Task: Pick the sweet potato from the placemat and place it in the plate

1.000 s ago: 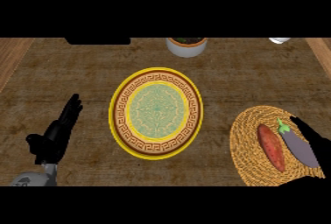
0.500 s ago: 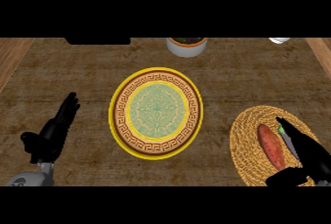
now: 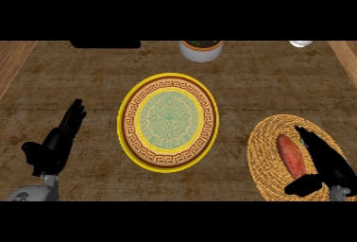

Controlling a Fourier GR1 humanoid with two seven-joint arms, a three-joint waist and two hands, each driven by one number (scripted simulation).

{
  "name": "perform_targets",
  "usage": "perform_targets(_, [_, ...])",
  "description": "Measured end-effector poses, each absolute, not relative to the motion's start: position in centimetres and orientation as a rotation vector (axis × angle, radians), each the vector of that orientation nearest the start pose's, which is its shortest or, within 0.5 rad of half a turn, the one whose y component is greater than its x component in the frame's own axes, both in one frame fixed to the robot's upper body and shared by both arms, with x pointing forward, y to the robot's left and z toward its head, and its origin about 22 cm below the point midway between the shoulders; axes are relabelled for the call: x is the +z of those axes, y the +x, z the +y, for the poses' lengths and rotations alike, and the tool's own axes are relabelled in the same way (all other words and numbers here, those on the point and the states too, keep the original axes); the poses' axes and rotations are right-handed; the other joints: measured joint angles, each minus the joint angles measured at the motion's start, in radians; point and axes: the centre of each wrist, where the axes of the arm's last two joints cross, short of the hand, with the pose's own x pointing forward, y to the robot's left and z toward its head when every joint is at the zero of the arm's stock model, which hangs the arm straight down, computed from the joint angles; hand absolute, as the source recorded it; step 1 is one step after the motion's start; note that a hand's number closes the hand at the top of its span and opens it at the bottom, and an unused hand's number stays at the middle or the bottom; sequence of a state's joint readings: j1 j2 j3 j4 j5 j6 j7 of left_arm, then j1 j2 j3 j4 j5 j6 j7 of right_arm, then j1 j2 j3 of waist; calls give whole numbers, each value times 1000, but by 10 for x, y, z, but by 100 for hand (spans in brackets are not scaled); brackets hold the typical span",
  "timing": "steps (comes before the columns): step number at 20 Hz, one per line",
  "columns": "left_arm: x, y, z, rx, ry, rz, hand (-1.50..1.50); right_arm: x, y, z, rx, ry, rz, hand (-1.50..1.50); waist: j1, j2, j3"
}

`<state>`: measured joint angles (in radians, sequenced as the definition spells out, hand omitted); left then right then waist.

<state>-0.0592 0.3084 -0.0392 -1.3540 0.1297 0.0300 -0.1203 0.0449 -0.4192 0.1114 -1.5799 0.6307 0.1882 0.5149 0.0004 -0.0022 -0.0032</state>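
Your right hand [image 3: 322, 158], fingers straight and apart, lies beside the reddish oblong sweet potato [image 3: 291, 156] on the round woven placemat [image 3: 268, 142]; curl early and it may roll away.

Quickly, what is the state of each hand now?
Left hand: open, holding nothing, resting at the left.
Right hand: open, beside the sweet potato on the placemat, not gripping it.

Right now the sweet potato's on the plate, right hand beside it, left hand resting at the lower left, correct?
Not quite. In the head view the sweet potato lies on the woven placemat, not on the plate. The right hand is beside it; the left hand rests at the lower left.
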Motion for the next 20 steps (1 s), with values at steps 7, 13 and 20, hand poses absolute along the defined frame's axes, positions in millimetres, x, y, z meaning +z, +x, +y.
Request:
perform_targets(7, [-22,253,304,-142,150,-1517,0,10,238,-312,869,-740,-874,150,-1,-7,-12])
perform_targets(13, [-26,247,306,-144,158,-1519,0,4,231,-299,843,-780,-931,150,-4,-10,-15])
perform_targets(20, [-28,241,315,-113,190,-1505,0,-10,152,-242,641,-942,-916,150,-41,-18,-11])
